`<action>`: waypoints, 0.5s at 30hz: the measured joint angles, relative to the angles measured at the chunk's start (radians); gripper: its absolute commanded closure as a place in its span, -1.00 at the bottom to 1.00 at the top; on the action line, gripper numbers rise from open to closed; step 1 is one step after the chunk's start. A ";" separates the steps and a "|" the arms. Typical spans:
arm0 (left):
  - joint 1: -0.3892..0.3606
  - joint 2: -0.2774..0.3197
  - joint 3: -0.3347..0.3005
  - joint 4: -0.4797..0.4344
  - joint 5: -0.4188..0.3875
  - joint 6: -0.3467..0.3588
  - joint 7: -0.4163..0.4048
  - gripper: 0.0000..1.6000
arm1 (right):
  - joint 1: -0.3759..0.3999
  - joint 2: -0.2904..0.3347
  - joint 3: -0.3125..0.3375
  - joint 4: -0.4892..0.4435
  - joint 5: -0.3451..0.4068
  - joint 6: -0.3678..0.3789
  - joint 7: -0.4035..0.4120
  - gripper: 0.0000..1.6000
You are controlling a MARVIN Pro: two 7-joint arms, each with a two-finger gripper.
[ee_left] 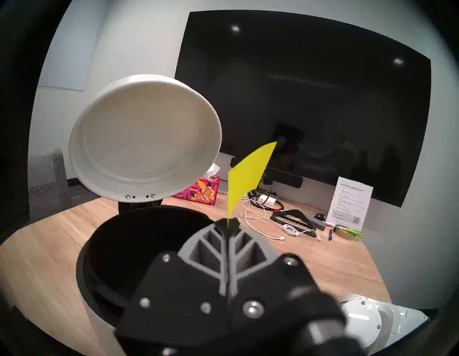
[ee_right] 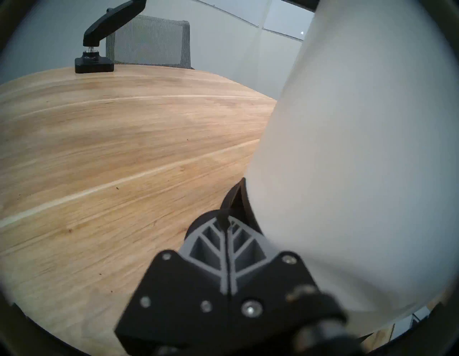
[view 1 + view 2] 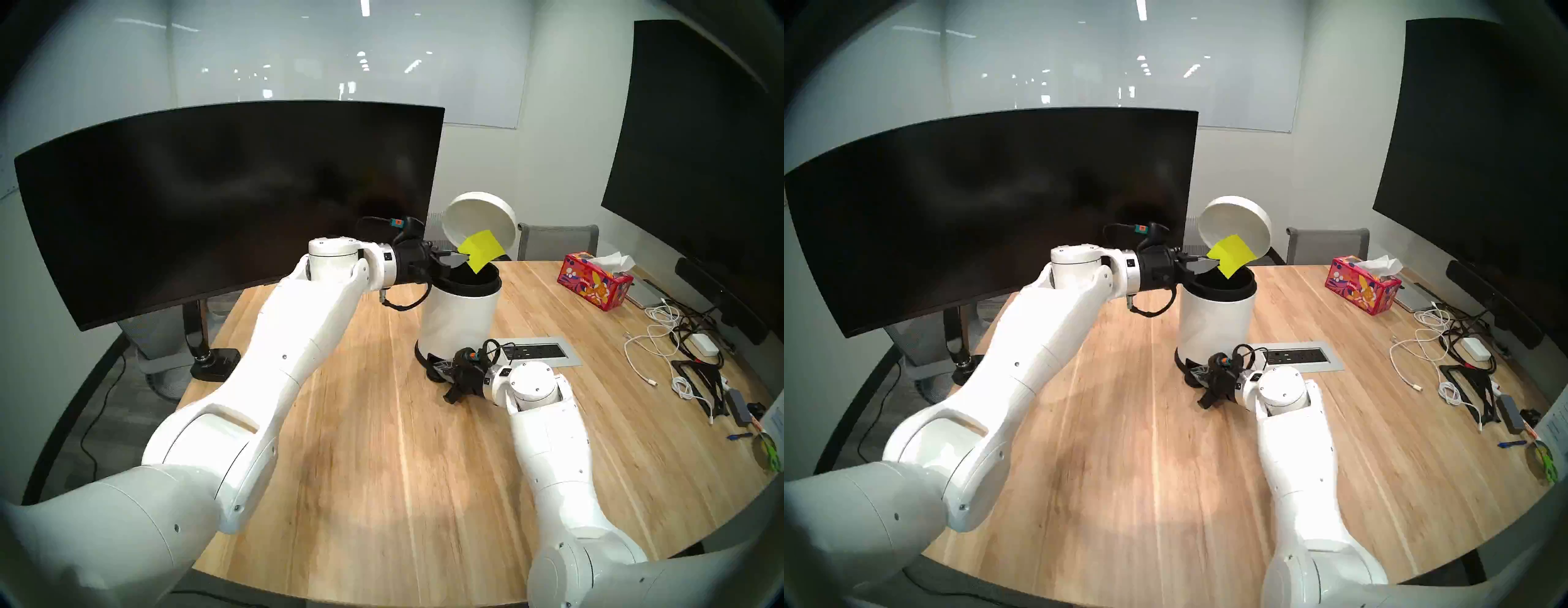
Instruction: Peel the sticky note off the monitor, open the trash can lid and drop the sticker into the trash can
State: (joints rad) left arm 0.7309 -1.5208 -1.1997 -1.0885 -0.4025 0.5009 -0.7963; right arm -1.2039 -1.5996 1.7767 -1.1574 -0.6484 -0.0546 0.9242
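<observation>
Sticky note (image 3: 480, 251) is off the monitor and pinched by one corner in the left gripper (image 3: 456, 259), jaws fully closed on it; left wrist view shows the note (image 1: 246, 177) standing up edge-on from the closed fingertips (image 1: 229, 225). Note hangs just above the open mouth of the trash can (image 3: 460, 318), over the right part of the rim, with its lower corner dipping toward the black inner bucket (image 1: 139, 238); can't tell if it touches the rim. Trash can lid (image 3: 475, 214) is tipped up and back on its hinge, white underside facing the left arm, right behind the note. Right gripper (image 3: 445, 369) is low at the can's base on the near side, jaws closed with nothing between them, tips at the black foot pedal (image 2: 233, 199) by the base ring; right wrist view has the white can wall (image 2: 360, 161) filling its right half. Contact with the pedal looks likely but the tip is partly hidden. Monitor (image 3: 237, 204) stands at the table's left-back, dark screen bare, clamp stand (image 3: 214, 361) on the wooden table (image 3: 382, 446) edge. Further right: tissue box (image 3: 594, 280), table power outlet (image 3: 536, 352), a tangle of cables and chargers (image 3: 679, 352), and the big flat black screen (image 3: 700, 170) on the right wall.
</observation>
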 measured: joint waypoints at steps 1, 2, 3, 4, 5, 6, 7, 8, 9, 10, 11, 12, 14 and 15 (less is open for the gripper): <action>-0.015 -0.003 0.003 0.012 0.006 0.001 -0.003 1.00 | 0.000 0.000 0.000 0.000 0.000 0.000 0.000 1.00; -0.019 -0.003 0.003 0.016 0.008 0.001 -0.004 1.00 | 0.000 0.000 0.000 0.000 0.000 0.000 0.000 1.00; -0.025 -0.004 0.004 0.021 0.010 0.001 -0.006 1.00 | 0.000 0.000 0.001 0.000 0.000 0.000 0.000 1.00; -0.033 -0.005 0.005 0.027 0.013 0.003 -0.008 1.00 | 0.000 0.000 0.001 0.000 -0.001 0.000 0.000 1.00; -0.036 -0.005 0.005 0.029 0.015 0.003 -0.009 1.00 | 0.000 -0.001 0.001 0.000 -0.001 0.000 0.000 1.00; -0.040 -0.005 0.005 0.032 0.016 0.005 -0.010 1.00 | 0.000 -0.001 0.001 0.000 -0.001 0.000 0.000 1.00; -0.048 -0.005 0.005 0.038 0.019 0.010 -0.013 1.00 | 0.000 -0.001 0.001 0.000 -0.001 0.000 0.001 1.00; -0.050 -0.005 0.006 0.039 0.020 0.013 -0.014 1.00 | 0.000 -0.001 0.001 0.000 -0.001 0.000 0.001 1.00; -0.055 -0.004 0.006 0.041 0.023 0.020 -0.016 1.00 | 0.000 -0.001 0.001 0.000 -0.001 0.000 0.001 1.00; -0.057 -0.004 0.007 0.041 0.024 0.023 -0.018 1.00 | 0.000 -0.001 0.001 0.000 -0.001 0.000 0.001 1.00; -0.060 -0.004 0.007 0.041 0.026 0.028 -0.021 1.00 | 0.000 -0.001 0.002 0.000 -0.002 0.000 0.001 1.00; -0.063 -0.003 0.007 0.041 0.028 0.033 -0.023 1.00 | 0.000 -0.001 0.002 0.000 -0.002 0.000 0.001 1.00; -0.064 -0.002 0.008 0.040 0.029 0.038 -0.027 1.00 | 0.000 -0.001 0.002 0.000 -0.002 0.000 0.001 1.00; -0.065 -0.001 0.008 0.039 0.030 0.043 -0.029 1.00 | 0.000 -0.001 0.002 0.000 -0.002 0.000 0.001 1.00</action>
State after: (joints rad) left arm 0.6659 -1.5220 -1.1921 -1.0492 -0.3729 0.5434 -0.8257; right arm -1.2036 -1.6011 1.7787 -1.1574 -0.6504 -0.0548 0.9249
